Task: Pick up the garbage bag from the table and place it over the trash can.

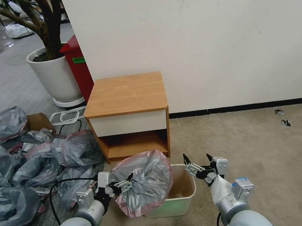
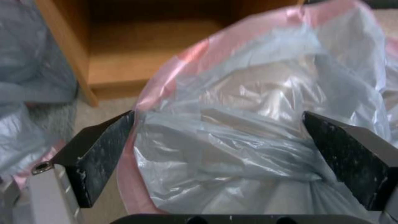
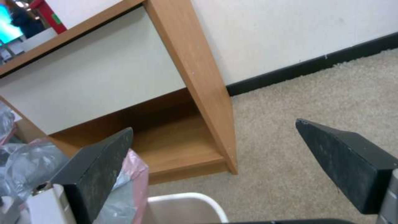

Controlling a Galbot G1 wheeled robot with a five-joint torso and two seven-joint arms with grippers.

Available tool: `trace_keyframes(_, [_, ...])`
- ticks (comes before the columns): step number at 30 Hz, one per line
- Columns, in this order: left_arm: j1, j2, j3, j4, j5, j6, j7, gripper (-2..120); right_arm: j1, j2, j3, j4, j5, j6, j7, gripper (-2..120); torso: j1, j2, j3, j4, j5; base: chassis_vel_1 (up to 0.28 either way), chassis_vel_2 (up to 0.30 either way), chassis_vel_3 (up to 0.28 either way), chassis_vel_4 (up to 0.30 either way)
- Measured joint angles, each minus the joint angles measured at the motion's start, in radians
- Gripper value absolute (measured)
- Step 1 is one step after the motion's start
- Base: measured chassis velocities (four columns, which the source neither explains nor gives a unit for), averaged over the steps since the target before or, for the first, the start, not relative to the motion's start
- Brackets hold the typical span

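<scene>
Thin, crinkly grey plastic with a glossy sheen on the garbage bag, a smooth pink band round its rim, smooth cream plastic on the trash can, matt wood-grain on the table with its flat white drawer front, and rough beige carpet.

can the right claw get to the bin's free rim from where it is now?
Probably yes. The right claw hovers open just above the uncovered right rim of the cream rectangular plastic trash can, with nothing between them. The grey translucent garbage bag drapes the left side, where the left claw is.
</scene>
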Motion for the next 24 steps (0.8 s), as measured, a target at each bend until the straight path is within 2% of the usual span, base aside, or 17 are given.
trace_keyframes(2, [-0.013,0.000,0.005,-0.001,-0.017,0.036,0.005,100,-0.008,0.001,0.008,0.001,-0.002,0.007,-0.002,100,0.000,0.000,0.000,0.0001,-0.0001,0.000,0.000,0.000,0.000])
trace_keyframes(12, [-0.063,-0.019,0.035,0.018,-0.047,0.124,0.026,99,-0.031,0.000,0.028,0.007,-0.006,0.023,-0.003,100,0.000,0.000,0.000,0.0000,0.0000,0.000,0.000,0.000,0.000])
trace_keyframes(18, [-0.077,-0.027,0.036,0.038,-0.043,0.142,0.026,82,-0.033,-0.009,0.032,0.007,-0.006,0.028,-0.003,100,0.000,0.000,0.000,0.0000,0.0000,0.000,0.000,0.000,0.000])
trace_keyframes(21, [-0.078,-0.028,0.036,0.039,-0.044,0.143,0.025,80,-0.033,-0.009,0.032,0.006,-0.006,0.028,-0.003,100,0.000,0.000,0.000,0.0000,0.0000,0.000,0.000,0.000,0.000])
trace_keyframes(24, [-0.080,-0.031,0.036,0.043,-0.045,0.146,0.023,60,-0.033,-0.012,0.033,0.003,-0.006,0.029,-0.003,100,0.000,0.000,0.000,0.0000,0.0000,0.000,0.000,0.000,0.000])
